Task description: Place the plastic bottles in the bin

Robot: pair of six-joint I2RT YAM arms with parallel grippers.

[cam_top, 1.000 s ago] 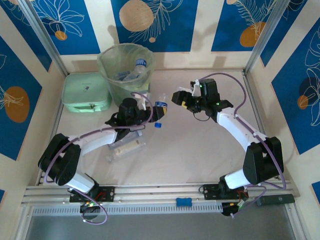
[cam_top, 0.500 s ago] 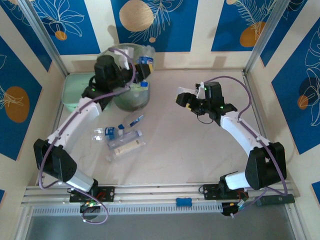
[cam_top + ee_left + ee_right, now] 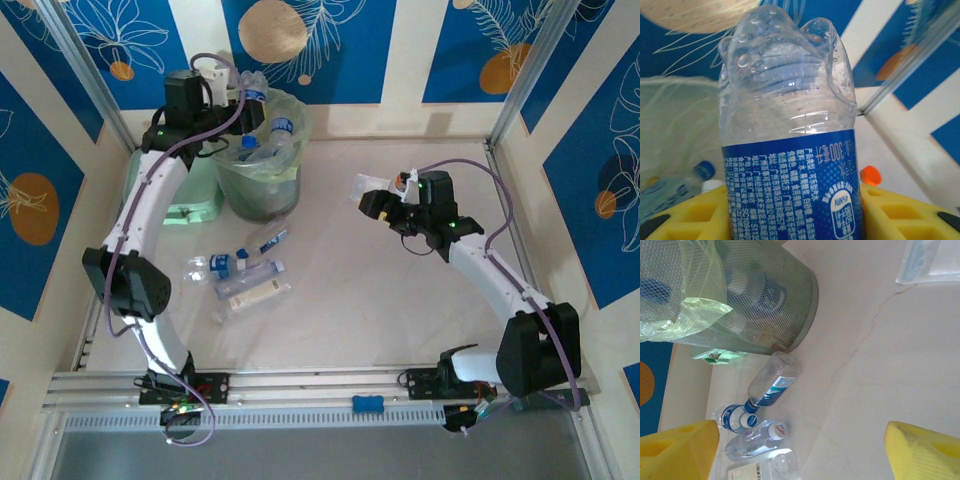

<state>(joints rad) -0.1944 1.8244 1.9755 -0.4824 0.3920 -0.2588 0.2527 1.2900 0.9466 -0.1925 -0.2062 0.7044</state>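
Observation:
My left gripper [image 3: 228,82] is raised over the back rim of the bin [image 3: 262,196] and is shut on a clear plastic bottle with a blue label [image 3: 250,88]. In the left wrist view this bottle [image 3: 790,115] stands between the yellow fingers [image 3: 900,212], bottom end away from the camera. The bin's liner [image 3: 670,115] lies below, with bottles inside [image 3: 280,128]. Three more bottles lie on the table [image 3: 266,240] [image 3: 214,266] [image 3: 252,272]. My right gripper [image 3: 372,196] hovers open right of the bin, and its view shows the mesh bin [image 3: 740,300] and those bottles [image 3: 772,382] [image 3: 735,417] [image 3: 752,440].
A clear flat container [image 3: 250,296] lies by the loose bottles. A mint green box [image 3: 196,208] sits left of the bin, partly behind my left arm. A clear plastic sheet [image 3: 930,260] lies near the right gripper. An orange cap [image 3: 870,175] shows beyond the held bottle.
The left arm has carried the bottle from the table's middle up and back over the bin. The right gripper has drifted slightly right and its jaws have widened.

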